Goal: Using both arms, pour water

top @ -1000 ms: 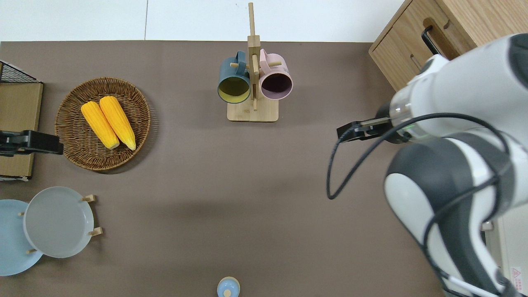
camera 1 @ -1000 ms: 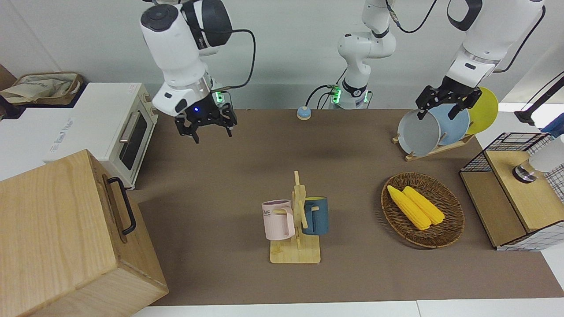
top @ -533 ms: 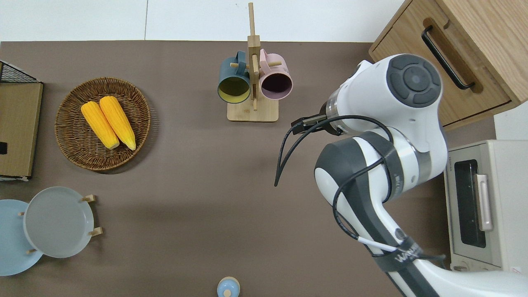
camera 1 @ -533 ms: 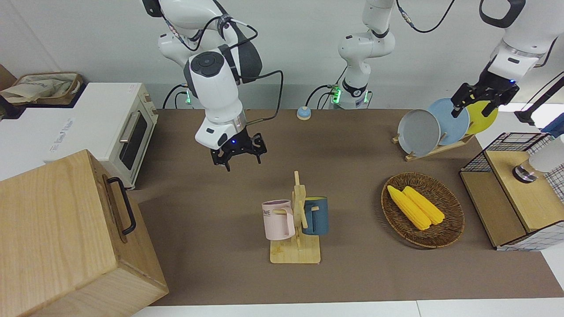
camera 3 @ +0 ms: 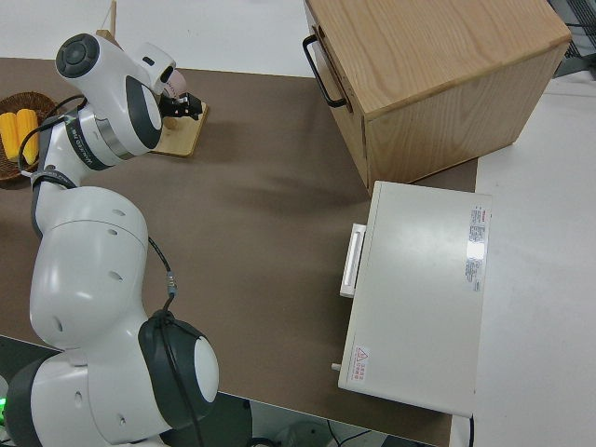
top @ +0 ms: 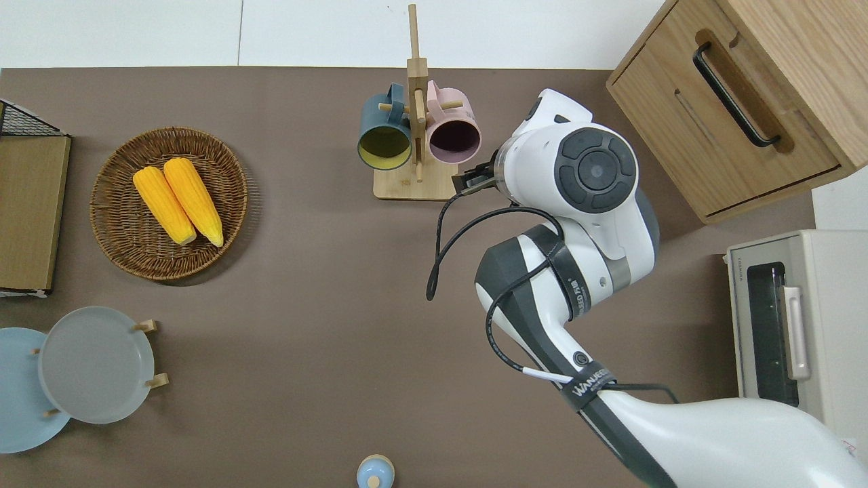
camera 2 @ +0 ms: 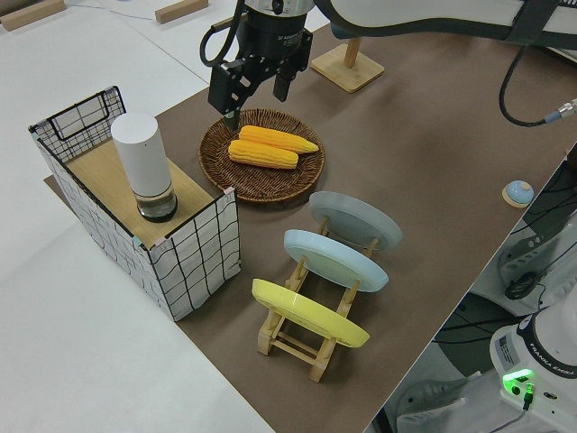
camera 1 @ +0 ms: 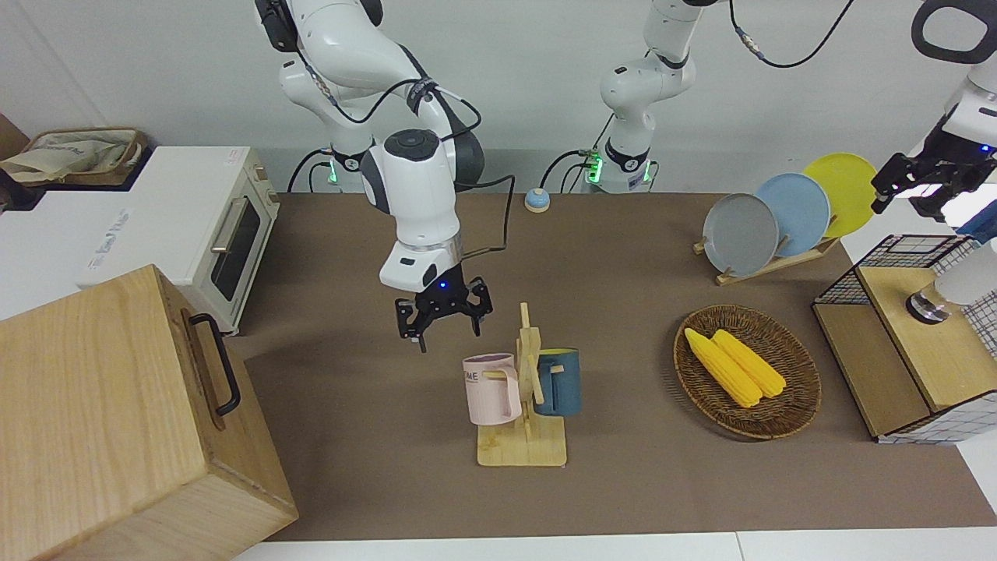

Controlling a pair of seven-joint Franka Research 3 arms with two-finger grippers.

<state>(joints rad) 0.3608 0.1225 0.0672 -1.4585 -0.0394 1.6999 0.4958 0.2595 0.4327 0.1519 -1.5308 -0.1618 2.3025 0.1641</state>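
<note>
My right arm (top: 595, 171) reaches out across the tabletop (camera 1: 639, 265), and my right end effector (camera 1: 444, 321) hangs in the air, pointing down. Its two fingers (camera 1: 410, 330) are spread apart with nothing between them. From overhead my own wrist covers most of it. What shows of it lies over the edge of the wooden mug rack (camera 1: 523, 446) that faces the right arm's end of the tabletop, just beside the pink mug (camera 1: 491, 389).

The pink mug and a dark blue mug (camera 1: 559, 383) hang on pegs on either side of the rack's upright post.

My left arm (camera 1: 980, 105) is raised at its own end of the tabletop. My left end effector (camera 2: 257, 83) is also released, its fingers apart and empty. It is out of the overhead view, so I cannot tell what it is over.

At that end stands a wire crate (camera 2: 194, 257) with a wooden board inside, and a white cylindrical container (camera 2: 144, 167) stands upright on the board. Beside the crate lies a wicker basket (camera 1: 779, 427) holding two yellow corn cobs (camera 1: 736, 366) side by side.

Nearer to me than the basket, a wooden plate rack (camera 2: 293, 338) holds a grey plate (camera 1: 740, 234), a light blue plate (camera 1: 802, 212) and a yellow plate (camera 1: 845, 187) on edge.

At the right arm's end sit a wooden cabinet (camera 1: 117, 421) with a black handle (camera 1: 218, 362) and a white toaster oven (camera 1: 226, 226). A small blue bell (camera 1: 535, 200) rests near my bases.
</note>
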